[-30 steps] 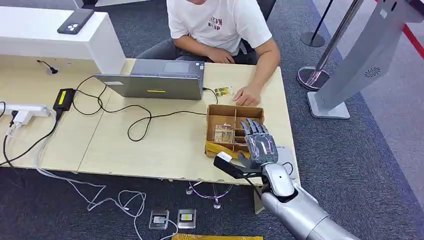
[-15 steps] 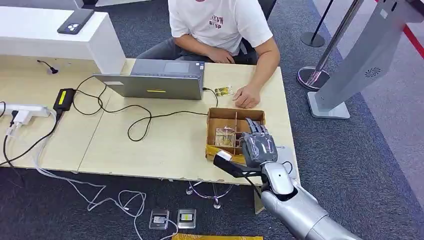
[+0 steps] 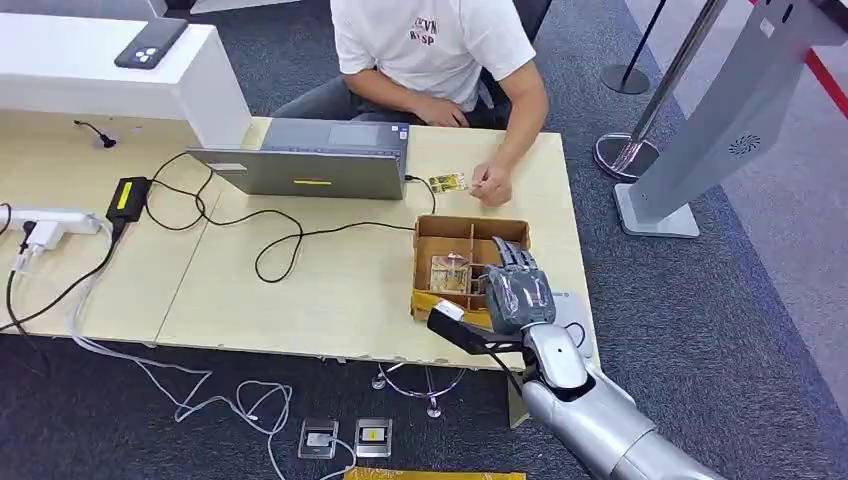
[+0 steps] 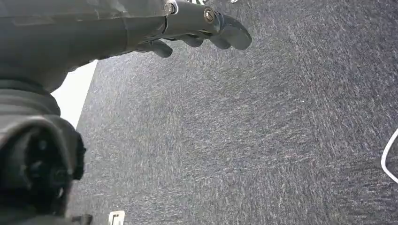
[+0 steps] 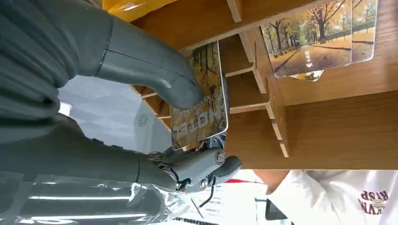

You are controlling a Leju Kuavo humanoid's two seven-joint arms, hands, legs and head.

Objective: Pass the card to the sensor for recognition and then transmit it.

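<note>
— Judging by its looks, how will the card (image 5: 202, 101) handle?

— It seems a thin, stiff, glossy plastic card printed with autumn trees: light, flat and likely slippery on its faces. It probably flexes a little but will not crumple. The best hold is across its two faces near one short edge, thumb on one side and fingers on the other, so that most of the card sticks out free for a sensor to read.

— And where does it sit relative to the right robot hand (image 3: 517, 290)?

— The right wrist view shows the thick grey thumb (image 5: 155, 70) pressing on the card's printed face, with darker fingers (image 5: 206, 168) curled at its far edge and back. The card stands on edge in a slot of the wooden divider box (image 3: 432, 232), among the thin partitions. So the right robot hand is closed around the card in a pinch, inside the box at the counter (image 3: 300, 290) edge nearest the robot.

— Is it lifted clear yet?

— It looks not; the card is still between the partitions. More cards (image 5: 319, 42) lie flat in a neighbouring compartment.

— The other robot hand?

— The left robot hand (image 4: 197, 28) hangs over the carpet, its fingers loosely bent, holding nothing. A person (image 3: 430, 45) sits across the counter, touching a small card (image 3: 447, 182) beside a laptop (image 3: 310, 160).
</note>
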